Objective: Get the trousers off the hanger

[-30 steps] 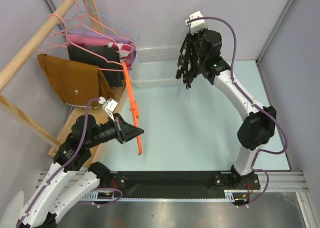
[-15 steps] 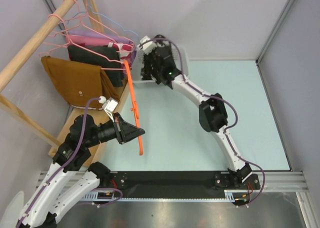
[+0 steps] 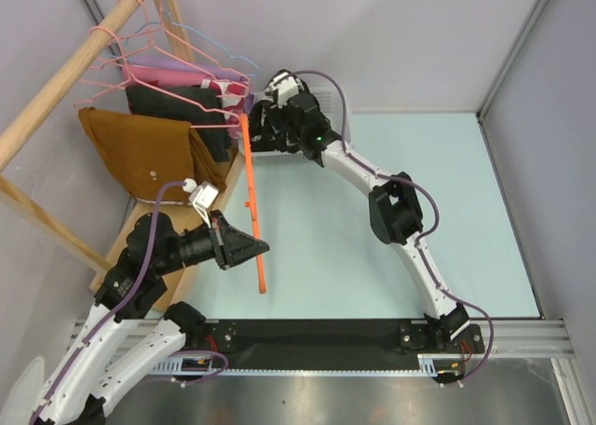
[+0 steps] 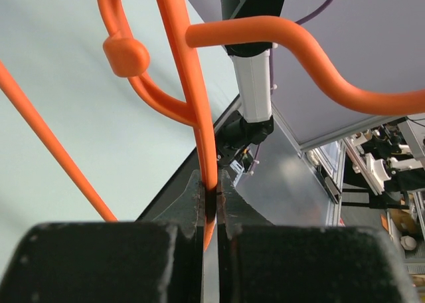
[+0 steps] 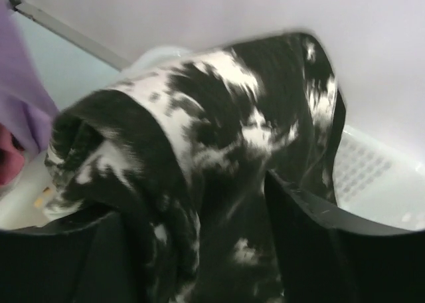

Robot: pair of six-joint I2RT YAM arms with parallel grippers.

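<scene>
Left claw [image 4: 211,197] clamped tight on orange hanger [image 3: 250,197], near left over the surface. Right claw [image 5: 199,250] far left over white basket [image 5: 375,173], fingers spread wide, black-and-white trousers [image 5: 219,137] bunched loose between them. Rust-brown trousers [image 3: 140,150] hang at the wooden rail [image 3: 65,80], far left.

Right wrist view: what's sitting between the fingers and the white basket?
The black trousers with white blotchy print lie bunched between the spread fingers, in front of the white basket; the right wrist view shows it.
</scene>
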